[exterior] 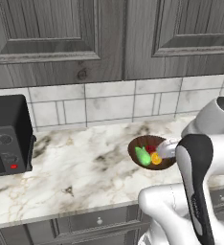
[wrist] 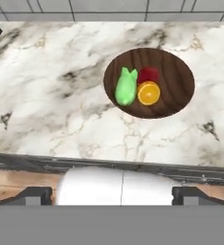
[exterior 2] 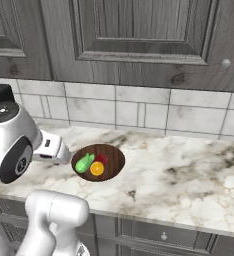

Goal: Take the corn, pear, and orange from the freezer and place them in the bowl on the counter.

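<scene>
The dark brown bowl sits on the marbled counter. Inside it the orange lies next to an elongated green item with a leafy tip and a small red item. I cannot tell which of these two is the corn or the pear. My gripper is open and holds nothing, pulled back above the counter's front edge, apart from the bowl. The freezer is out of view.
A black microwave stands on the counter at the left. Pale tiles and grey upper cabinets back the worktop. Grey drawers run below the counter edge.
</scene>
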You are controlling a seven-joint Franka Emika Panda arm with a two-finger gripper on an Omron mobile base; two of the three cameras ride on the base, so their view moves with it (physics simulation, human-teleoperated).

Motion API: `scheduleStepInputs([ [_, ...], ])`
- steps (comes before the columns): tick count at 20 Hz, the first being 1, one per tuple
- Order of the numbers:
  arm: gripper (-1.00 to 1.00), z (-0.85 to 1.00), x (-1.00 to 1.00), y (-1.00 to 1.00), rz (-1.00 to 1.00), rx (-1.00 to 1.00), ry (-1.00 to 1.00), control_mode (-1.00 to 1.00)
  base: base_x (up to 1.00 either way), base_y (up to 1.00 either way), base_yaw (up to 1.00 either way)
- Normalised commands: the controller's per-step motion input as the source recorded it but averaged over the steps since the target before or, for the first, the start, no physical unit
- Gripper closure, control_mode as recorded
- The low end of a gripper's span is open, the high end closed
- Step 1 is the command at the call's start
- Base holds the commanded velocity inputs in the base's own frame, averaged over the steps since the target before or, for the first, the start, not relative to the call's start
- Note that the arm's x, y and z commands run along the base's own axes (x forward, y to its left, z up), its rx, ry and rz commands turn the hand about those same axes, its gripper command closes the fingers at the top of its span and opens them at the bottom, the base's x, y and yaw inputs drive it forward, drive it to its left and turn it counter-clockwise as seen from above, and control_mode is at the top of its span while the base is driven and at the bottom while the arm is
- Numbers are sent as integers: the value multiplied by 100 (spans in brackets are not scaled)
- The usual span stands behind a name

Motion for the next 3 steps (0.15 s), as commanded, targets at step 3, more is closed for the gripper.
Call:
scheduleStepInputs([
  [3,-100,35,-48,-2,0,-4,-5,-100,0,0,0],
])
